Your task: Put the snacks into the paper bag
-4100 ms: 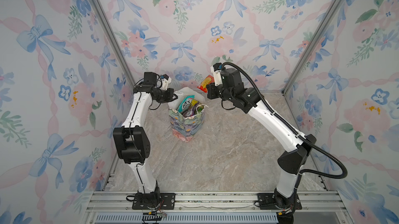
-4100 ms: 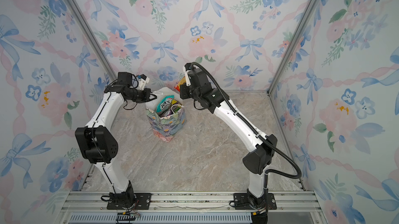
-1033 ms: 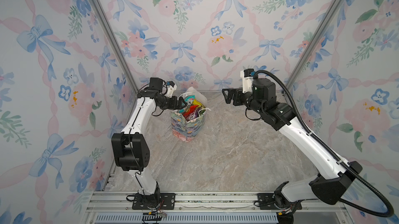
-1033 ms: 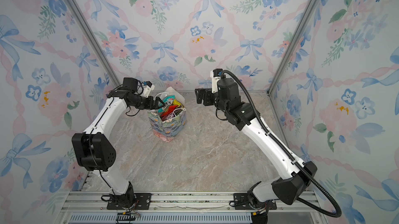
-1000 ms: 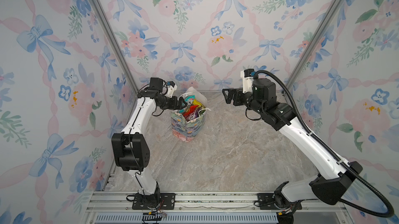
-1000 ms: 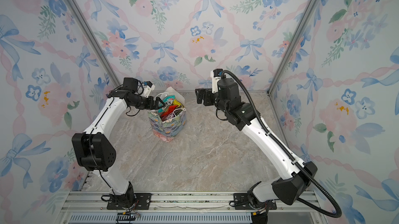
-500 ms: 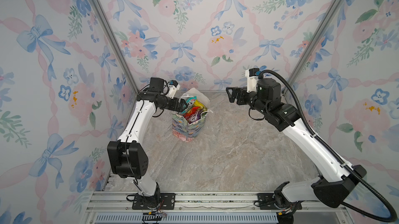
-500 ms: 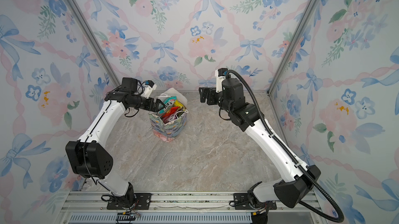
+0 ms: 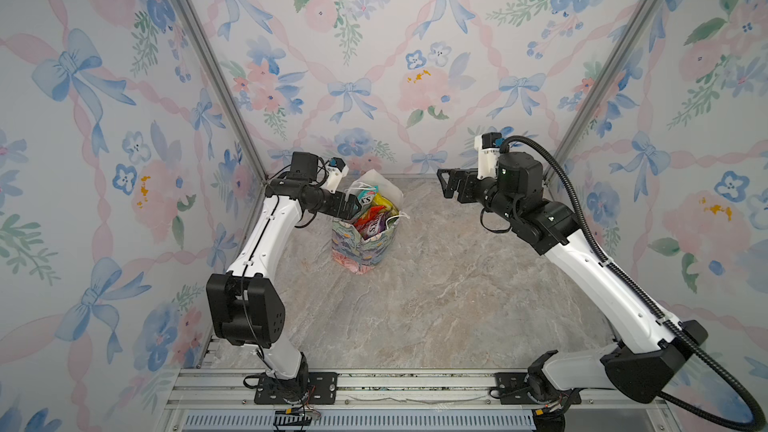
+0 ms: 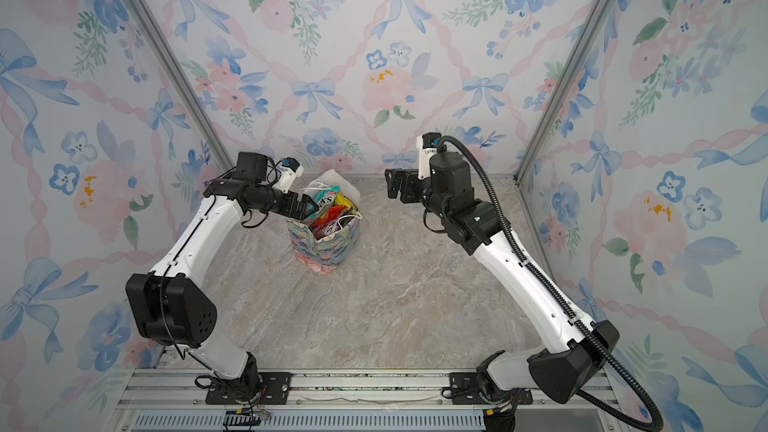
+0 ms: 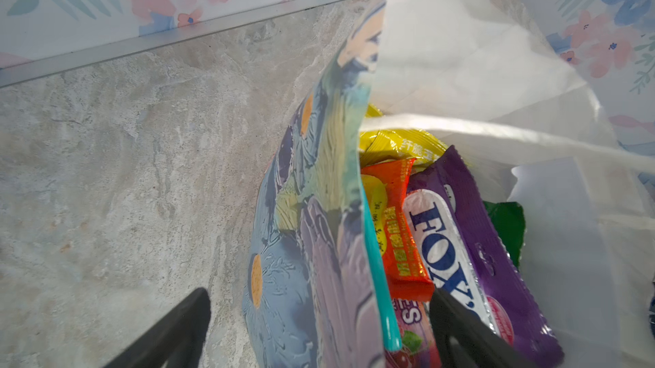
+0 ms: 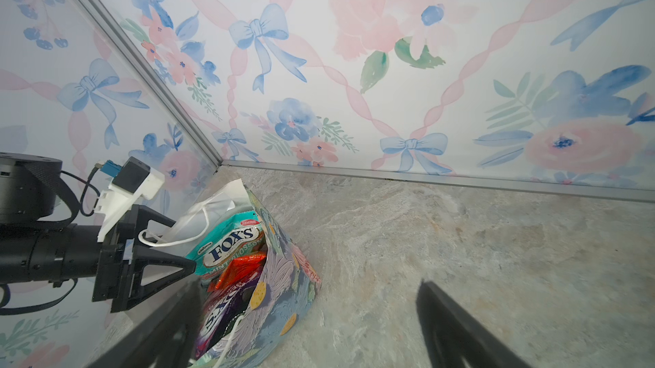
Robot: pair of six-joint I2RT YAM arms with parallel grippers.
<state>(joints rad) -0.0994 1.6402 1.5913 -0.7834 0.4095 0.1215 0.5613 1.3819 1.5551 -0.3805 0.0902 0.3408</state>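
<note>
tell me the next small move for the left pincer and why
Probably ease the left pincer back off the paper bag: it is open, straddling the rim, the snacks sit inside, none shows on the table, and the right pincer hangs open, empty.

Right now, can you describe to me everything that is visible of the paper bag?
The paper bag stands upright on the stone-look table, towards its far end. Its outside has a blue, green and pink floral print, and its inside is white, with white cord handles. The mouth is open. Glossy snacks in teal, yellow, orange, purple and green fill it to the rim. The open left gripper straddles one wall at the rim, with one finger inside and one outside. Whether it touches the paper I cannot tell.
</note>
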